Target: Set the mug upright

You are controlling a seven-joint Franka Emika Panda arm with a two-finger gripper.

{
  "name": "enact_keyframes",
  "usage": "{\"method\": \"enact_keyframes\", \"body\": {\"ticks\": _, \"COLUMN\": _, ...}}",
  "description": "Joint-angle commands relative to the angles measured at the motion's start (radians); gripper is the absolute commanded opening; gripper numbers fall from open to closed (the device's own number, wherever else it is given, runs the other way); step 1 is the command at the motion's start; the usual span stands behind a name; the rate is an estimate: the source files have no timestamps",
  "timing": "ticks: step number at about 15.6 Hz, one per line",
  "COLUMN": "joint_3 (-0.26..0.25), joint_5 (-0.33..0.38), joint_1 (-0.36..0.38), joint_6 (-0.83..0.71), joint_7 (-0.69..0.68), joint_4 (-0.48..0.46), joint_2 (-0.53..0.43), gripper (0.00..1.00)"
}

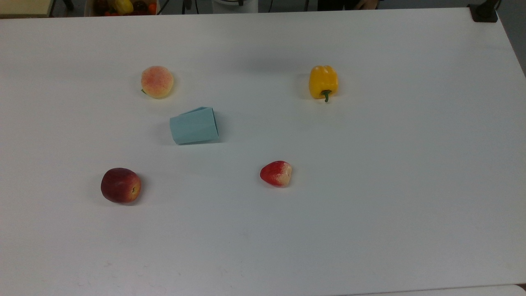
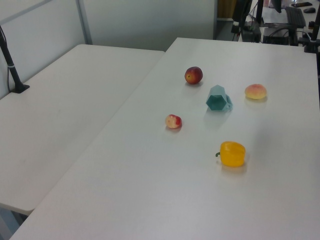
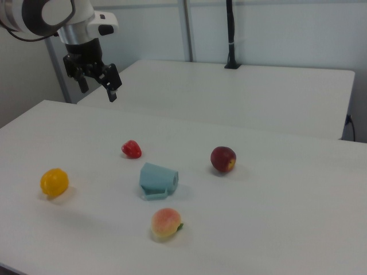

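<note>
The mug (image 1: 194,125) is a pale teal faceted cup lying on its side near the middle of the white table (image 1: 370,185). In the top view its wider rim points right and its narrower base points left. The left view shows the mug (image 2: 217,98) with a hexagonal end facing the camera. In the right view the mug (image 3: 158,179) lies between the fruits. My gripper (image 3: 98,89) hangs open and empty high above the table's far left part in the right view, well away from the mug.
Around the mug lie a peach (image 1: 157,82), a yellow bell pepper (image 1: 323,82), a dark red fruit (image 1: 121,185) and a small red fruit (image 1: 276,173). A second table (image 2: 65,110) adjoins. A black post (image 3: 230,34) stands on it.
</note>
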Motion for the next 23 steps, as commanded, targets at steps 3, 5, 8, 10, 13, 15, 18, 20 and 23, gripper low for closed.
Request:
{"method": "enact_keyframes", "body": {"ticks": 3, "joint_3": -0.018, "joint_5": 0.009, "joint_1": 0.026, "joint_6": 0.019, "joint_7": -0.017, "joint_4": -0.038, "joint_2": -0.022, "gripper": 1.0}}
{"method": "enact_keyframes", "body": {"ticks": 5, "joint_3": -0.016, "joint_5": 0.008, "joint_1": 0.026, "joint_6": 0.019, "joint_7": -0.017, "joint_4": -0.039, "joint_2": -0.022, "gripper": 1.0}}
{"method": "enact_keyframes", "body": {"ticks": 8, "joint_3": -0.016, "joint_5": 0.006, "joint_1": 0.026, "joint_6": 0.02, "joint_7": -0.017, "joint_4": -0.039, "joint_2": -0.022, "gripper": 1.0}}
{"method": "enact_keyframes", "body": {"ticks": 10, "joint_3": -0.016, "joint_5": 0.001, "joint_1": 0.026, "joint_6": 0.02, "joint_7": -0.018, "joint_4": -0.041, "joint_2": -0.02, "gripper": 1.0}}
{"method": "enact_keyframes", "body": {"ticks": 13, "joint_3": -0.016, "joint_5": -0.008, "joint_1": 0.019, "joint_6": 0.016, "joint_7": -0.029, "joint_4": -0.048, "joint_2": -0.024, "gripper": 1.0}}
{"method": "enact_keyframes", "body": {"ticks": 15, "joint_3": -0.016, "joint_5": -0.046, "joint_1": 0.021, "joint_6": 0.014, "joint_7": -0.059, "joint_4": -0.048, "joint_2": -0.02, "gripper": 1.0}}
{"method": "enact_keyframes", "body": {"ticks": 18, "joint_3": -0.01, "joint_5": -0.087, "joint_1": 0.026, "joint_6": 0.013, "joint_7": -0.1, "joint_4": -0.057, "joint_2": -0.019, "gripper": 1.0}}
{"method": "enact_keyframes", "body": {"ticks": 20, "joint_3": 0.03, "joint_5": -0.156, "joint_1": 0.019, "joint_6": 0.014, "joint_7": -0.081, "joint_4": -0.057, "joint_2": -0.017, "gripper": 1.0}}
{"method": "enact_keyframes", "body": {"ticks": 23, "joint_3": 0.074, "joint_5": -0.279, "joint_1": 0.025, "joint_6": 0.022, "joint_7": 0.03, "joint_4": -0.057, "joint_2": 0.012, "gripper": 1.0}}
